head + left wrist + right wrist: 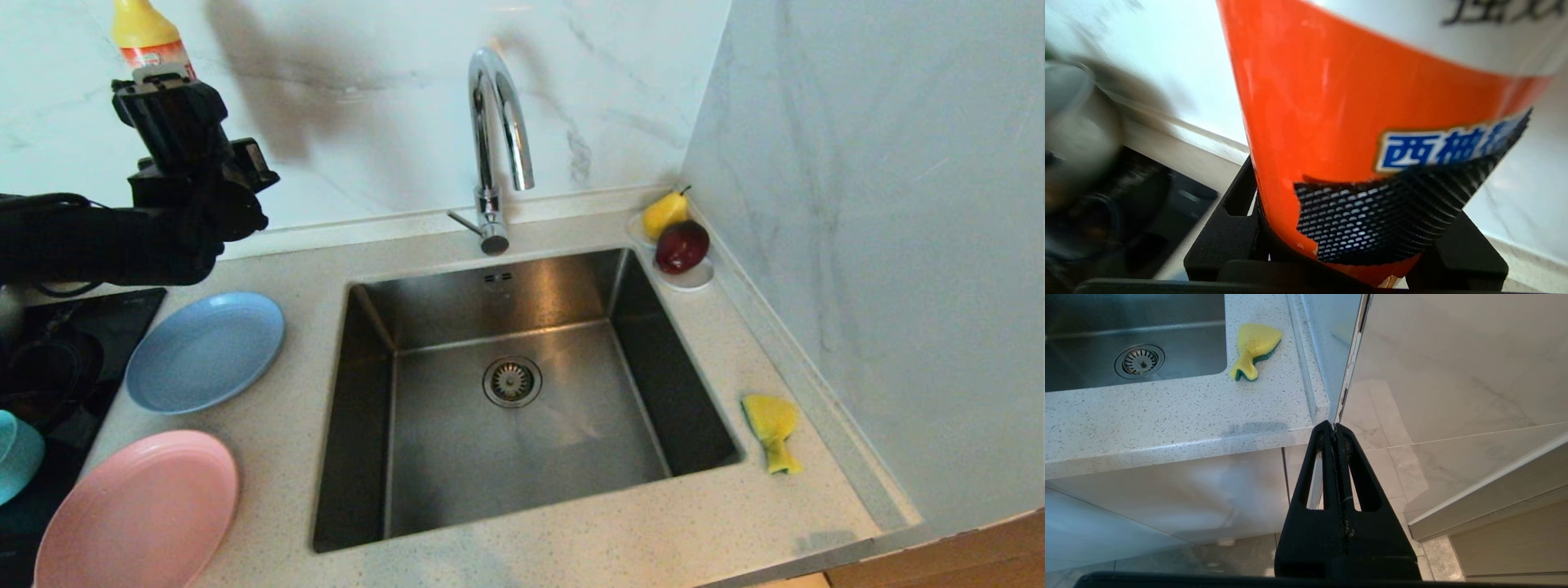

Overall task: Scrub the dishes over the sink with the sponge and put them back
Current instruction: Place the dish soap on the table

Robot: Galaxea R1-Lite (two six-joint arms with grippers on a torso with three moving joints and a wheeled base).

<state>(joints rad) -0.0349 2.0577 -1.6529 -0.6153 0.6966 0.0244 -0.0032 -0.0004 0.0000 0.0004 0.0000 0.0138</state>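
My left gripper (167, 90) is raised at the back left, above the counter, shut on an orange bottle (151, 41) with a yellow top. In the left wrist view this bottle (1355, 102) fills the space between the black fingers (1229, 228). Under that arm lie the light-blue plate (204, 351), the pink plate (139, 510) and, at the left edge, the teal bowl (16, 453). The yellow sponge (771, 429) lies on the counter right of the steel sink (571, 441). My right gripper (1333, 426) hangs shut and empty above the counter's front right corner, near the sponge (1253, 349).
A curved chrome tap (498, 139) stands behind the sink, which has a round drain (512, 380). A white saucer (690, 282) with a pear and a red fruit sits in the back right corner. A black hob (73, 343) is at the left. Marble walls close off the back and right.
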